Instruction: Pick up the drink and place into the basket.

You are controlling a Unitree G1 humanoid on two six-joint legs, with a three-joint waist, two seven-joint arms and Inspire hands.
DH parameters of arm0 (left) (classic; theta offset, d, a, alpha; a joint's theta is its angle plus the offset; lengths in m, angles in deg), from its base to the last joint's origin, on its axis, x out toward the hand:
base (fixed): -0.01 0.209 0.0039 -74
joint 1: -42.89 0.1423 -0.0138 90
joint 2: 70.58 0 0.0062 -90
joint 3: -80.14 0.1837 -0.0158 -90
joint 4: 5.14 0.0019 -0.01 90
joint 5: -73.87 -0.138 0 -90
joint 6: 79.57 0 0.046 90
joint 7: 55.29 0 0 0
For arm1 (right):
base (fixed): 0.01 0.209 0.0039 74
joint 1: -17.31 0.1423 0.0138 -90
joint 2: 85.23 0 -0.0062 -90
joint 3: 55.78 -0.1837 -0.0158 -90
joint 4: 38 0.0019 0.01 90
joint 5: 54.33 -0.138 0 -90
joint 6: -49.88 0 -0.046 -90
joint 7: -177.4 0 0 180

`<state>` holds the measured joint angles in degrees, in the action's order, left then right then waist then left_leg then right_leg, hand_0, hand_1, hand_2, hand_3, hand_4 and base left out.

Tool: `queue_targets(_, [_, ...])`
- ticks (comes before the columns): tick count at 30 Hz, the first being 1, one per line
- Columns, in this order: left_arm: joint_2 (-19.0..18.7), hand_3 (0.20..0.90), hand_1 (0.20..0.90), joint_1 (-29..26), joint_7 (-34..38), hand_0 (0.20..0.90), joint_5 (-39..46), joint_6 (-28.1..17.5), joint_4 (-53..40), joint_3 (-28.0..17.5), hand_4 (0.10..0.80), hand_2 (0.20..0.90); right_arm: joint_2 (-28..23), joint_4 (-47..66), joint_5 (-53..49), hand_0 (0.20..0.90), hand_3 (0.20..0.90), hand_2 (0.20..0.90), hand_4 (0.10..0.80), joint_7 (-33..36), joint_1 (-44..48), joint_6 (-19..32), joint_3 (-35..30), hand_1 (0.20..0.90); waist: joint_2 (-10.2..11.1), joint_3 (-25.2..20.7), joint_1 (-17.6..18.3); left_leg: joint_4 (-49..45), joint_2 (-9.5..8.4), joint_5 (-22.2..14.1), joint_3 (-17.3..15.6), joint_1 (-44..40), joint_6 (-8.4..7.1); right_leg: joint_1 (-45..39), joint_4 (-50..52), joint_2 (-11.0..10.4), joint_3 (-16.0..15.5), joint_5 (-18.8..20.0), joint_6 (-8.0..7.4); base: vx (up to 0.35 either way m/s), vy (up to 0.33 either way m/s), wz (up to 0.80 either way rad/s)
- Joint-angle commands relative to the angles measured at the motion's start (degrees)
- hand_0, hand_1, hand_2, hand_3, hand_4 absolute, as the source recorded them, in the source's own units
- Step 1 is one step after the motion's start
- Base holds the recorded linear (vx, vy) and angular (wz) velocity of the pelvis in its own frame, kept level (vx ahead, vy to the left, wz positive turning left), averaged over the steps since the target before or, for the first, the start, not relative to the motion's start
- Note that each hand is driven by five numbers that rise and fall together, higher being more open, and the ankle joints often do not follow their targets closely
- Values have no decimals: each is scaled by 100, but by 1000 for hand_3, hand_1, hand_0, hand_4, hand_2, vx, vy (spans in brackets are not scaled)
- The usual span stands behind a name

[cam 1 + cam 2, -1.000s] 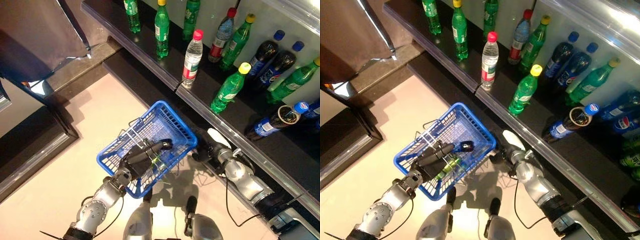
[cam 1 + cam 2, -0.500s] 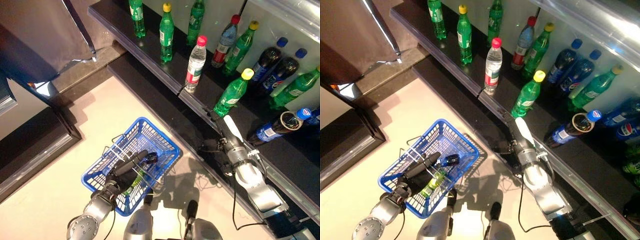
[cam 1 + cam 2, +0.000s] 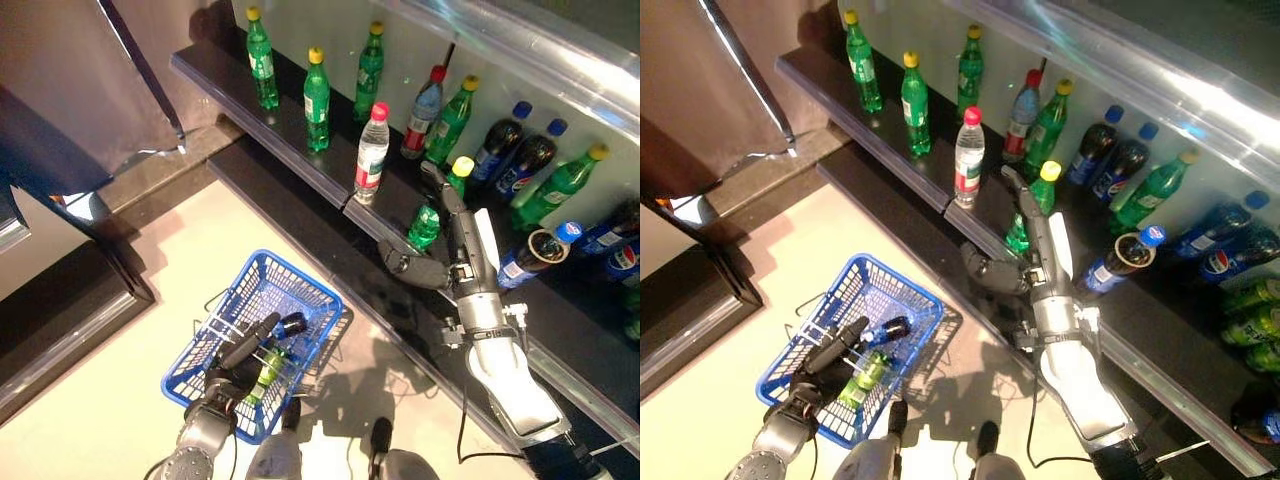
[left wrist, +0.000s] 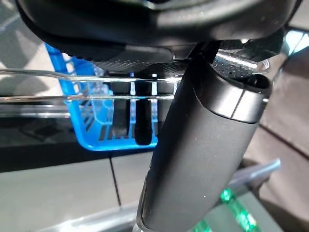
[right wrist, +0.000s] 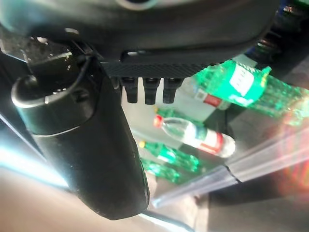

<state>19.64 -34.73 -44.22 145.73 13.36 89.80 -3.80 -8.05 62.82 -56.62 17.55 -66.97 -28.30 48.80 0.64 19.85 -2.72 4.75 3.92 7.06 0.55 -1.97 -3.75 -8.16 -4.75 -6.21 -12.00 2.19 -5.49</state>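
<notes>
A green drink bottle with a yellow cap (image 3: 432, 215) stands at the front of the black shelf (image 3: 300, 130). My right hand (image 3: 455, 235) is open right beside it, fingers straight along its side and thumb (image 3: 408, 268) spread toward the shelf edge. The right wrist view shows that bottle (image 5: 231, 84) just past the straight fingers (image 5: 145, 92). My left hand (image 3: 235, 365) is shut on the wire handle of the blue basket (image 3: 300, 277), held low over the floor. Inside lie a green bottle (image 3: 265, 366) and a dark bottle (image 3: 290, 325).
A clear water bottle with a pink cap (image 3: 368, 160) stands left of the target. Several green bottles (image 3: 316, 90) and dark cola bottles (image 3: 500, 150) fill the shelf behind. One dark bottle (image 3: 540, 252) stands upright at the right. A dark step (image 3: 70, 300) borders the floor at left.
My right hand has risen from beside the basket up to the shelf, next to the green yellow-capped bottle. The left hand and basket have dropped lower and leftward. The view has shifted too.
</notes>
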Motion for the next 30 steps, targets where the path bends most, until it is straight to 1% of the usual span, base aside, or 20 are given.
queue_targets(1, [-81,200,300,-405,-570,300,-84,-1258,-666,-122,100,300,-191,146,-202,900,900,900,800,390,63,712,134,900,-35,-1360,-21,-56,31,-434,-207,-183,-78,139,322,255,121,-333,193,-28,-101,-4])
queue_targets(5, [-20,200,300,-508,-607,300,-103,-1325,-456,-7,100,300,-215,126,-310,900,900,900,800,583,304,606,178,900,-9,-1305,-37,-231,143,-381,-200,-37,-156,182,423,283,101,-373,280,-26,-92,-5])
queue_targets(8, [70,200,300,-544,-681,300,-116,-1509,-318,128,100,300,-141,27,-331,900,900,900,800,613,420,634,224,900,6,-1239,-39,-456,208,-354,-137,99,-194,233,474,320,141,-385,349,-27,-86,-4])
queue_targets(11, [106,200,300,-457,-745,300,-7,-1628,-258,128,100,300,-140,56,-377,900,900,900,800,196,409,762,280,900,51,-1179,-27,-974,202,-351,-159,275,-179,323,543,336,157,-391,399,-38,-78,-6])
queue_targets(12, [116,200,300,-418,-766,300,79,-1662,-231,107,100,300,-179,107,-389,900,900,900,800,-6,397,811,330,900,85,-1134,-22,-1377,184,-297,-210,441,-160,355,574,332,166,-375,429,-31,-82,-8])
queue_targets(14, [150,200,300,-327,-825,300,207,-1661,-184,51,100,300,-253,176,-428,900,900,900,800,-193,313,892,397,900,155,-1013,-29,-2178,157,-149,-331,843,-111,357,635,332,169,-345,494,7,-110,-6])
queue_targets(16, [169,200,300,-281,-839,300,248,-1637,-152,42,100,300,-279,131,-512,900,900,900,800,-259,278,957,424,900,170,-893,-81,-2505,123,-30,-319,1147,-84,295,715,363,193,-378,523,113,-24,4])
queue_targets(17, [188,200,300,-266,-835,300,268,-1629,-133,54,100,300,-260,91,-537,900,900,900,800,-270,296,959,446,900,137,-845,-130,-2343,98,69,-264,1217,-100,242,747,397,229,-414,504,189,82,12])
queue_targets(18, [208,200,300,-244,-844,300,274,-1645,-128,66,100,300,-241,72,-554,900,900,900,800,-270,329,940,470,900,89,-812,-171,-2039,115,194,-233,1210,-142,195,756,425,263,-448,465,204,176,11])
queue_targets(19, [228,200,300,-219,-873,300,277,-1694,-110,85,100,300,-241,65,-554,900,900,900,800,-281,364,914,491,900,28,-795,-203,-1647,191,368,-215,1190,-206,142,743,451,293,-487,429,226,286,2])
queue_targets(20, [238,200,300,-196,-900,300,328,-1777,-100,109,100,300,-282,80,-582,900,900,900,800,-353,394,911,495,900,-49,-799,-229,-1156,361,622,-187,1201,-298,75,701,461,319,-535,394,222,345,0])
queue_targets(21, [236,200,300,-178,-909,300,401,-1816,-112,119,100,300,-325,113,-596,900,900,900,800,-418,394,912,485,900,-74,-782,-242,-896,452,777,-179,1165,-348,12,676,433,329,-565,374,226,378,-11])
queue_targets(22, [236,200,300,-151,-933,300,494,-1871,-105,125,100,300,-387,167,-615,900,900,900,800,-487,359,920,464,900,-103,-769,-254,-633,546,921,-139,1183,-403,-58,649,379,348,-582,337,191,328,-15])
queue_targets(23, [256,200,300,-130,-975,300,521,-1899,-82,118,100,300,-418,192,-630,900,900,900,800,-538,327,927,437,900,-108,-768,-262,-542,583,949,-99,1207,-421,-97,631,332,366,-588,310,212,362,-15])
queue_targets(25, [339,200,300,-76,-1139,300,529,-1987,3,97,100,300,-526,241,-742,900,900,900,800,-626,271,973,384,900,-104,-797,-284,-422,628,858,23,1203,-429,-204,596,142,386,-634,200,217,395,-12])
queue_targets(26, [357,200,300,-68,-1140,300,525,-2010,3,98,100,300,-557,255,-782,900,900,900,800,-651,245,1000,375,900,-90,-839,-270,-433,605,613,-14,1110,-390,-202,619,19,364,-649,134,187,411,-23])
queue_targets(27, [355,200,300,-88,-1105,300,519,-2006,-9,121,100,300,-559,291,-769,900,900,900,800,-625,209,997,370,900,-79,-900,-254,-385,597,407,-92,1012,-387,-193,638,-111,295,-636,60,185,419,-20])
queue_targets(29, [304,200,300,-170,-1044,300,453,-1952,63,141,100,300,-593,307,-775,900,900,900,800,-503,141,1002,367,900,-72,-978,-223,-515,501,67,-186,892,-333,-189,747,-327,205,-655,-72,214,413,2])
queue_targets(30, [263,200,300,-236,-995,300,415,-1866,102,125,100,300,-605,295,-833,900,900,900,800,-441,121,962,328,900,-44,-1020,-234,-696,369,-109,-129,917,-282,-229,775,-419,185,-641,-152,216,330,17])
